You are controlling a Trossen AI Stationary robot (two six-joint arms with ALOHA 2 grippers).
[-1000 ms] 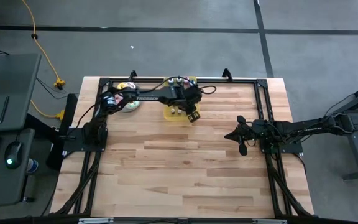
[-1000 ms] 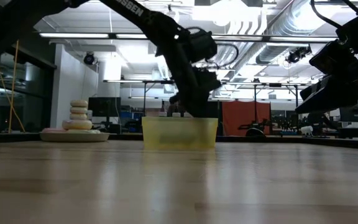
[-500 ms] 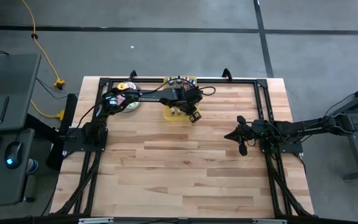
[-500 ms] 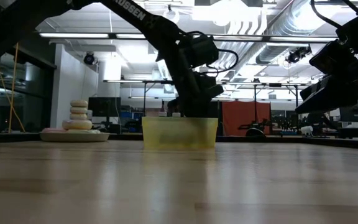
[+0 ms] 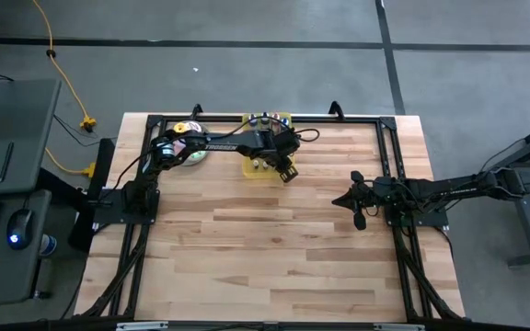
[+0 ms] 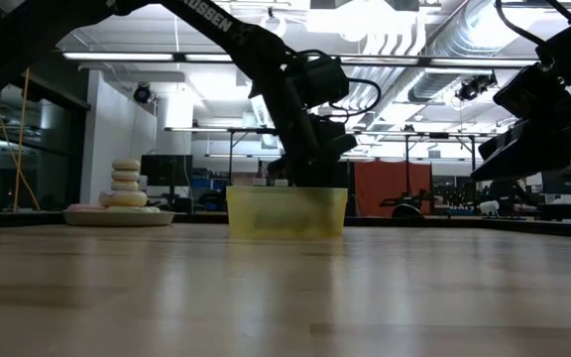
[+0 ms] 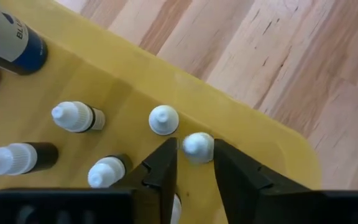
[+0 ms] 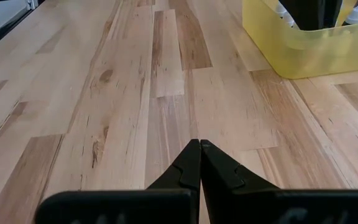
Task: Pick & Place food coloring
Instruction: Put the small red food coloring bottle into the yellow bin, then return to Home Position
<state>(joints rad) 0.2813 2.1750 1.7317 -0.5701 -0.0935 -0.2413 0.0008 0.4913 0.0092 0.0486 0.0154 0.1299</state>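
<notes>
Tabletop (image 5: 274,248) of pale wood fills the high view, with the yellow tray (image 5: 249,169) near its far edge and a plate of stacked donuts (image 6: 125,183) just beside it toward the left. We see the left arm (image 5: 219,143) reaching across to the tray, while the right arm (image 5: 449,191) waits near the right edge, its right tool (image 8: 199,163) pinched together over bare wood, holding nothing.

Compared with a second ago, the left arm has drawn slightly back and settled over the tray, and the left tool (image 7: 194,163) now stands a little parted. In the left wrist view a small white-capped dropper bottle (image 7: 197,147) sits between its fingers (image 7: 163,168) with a sliver of gap on either side, near the tray's wall. We judge that this bottle has just been let go inside the tray, so one placement looks finished. Other food coloring bottles (image 7: 76,117) stand or lie close by in the same tray.

On the larger blue-bodied bottle (image 7: 8,40) we can read only fragments, "Chef" and "BL". The arm carries white lettering in the low view, cut off, ending in "SSEN".
</notes>
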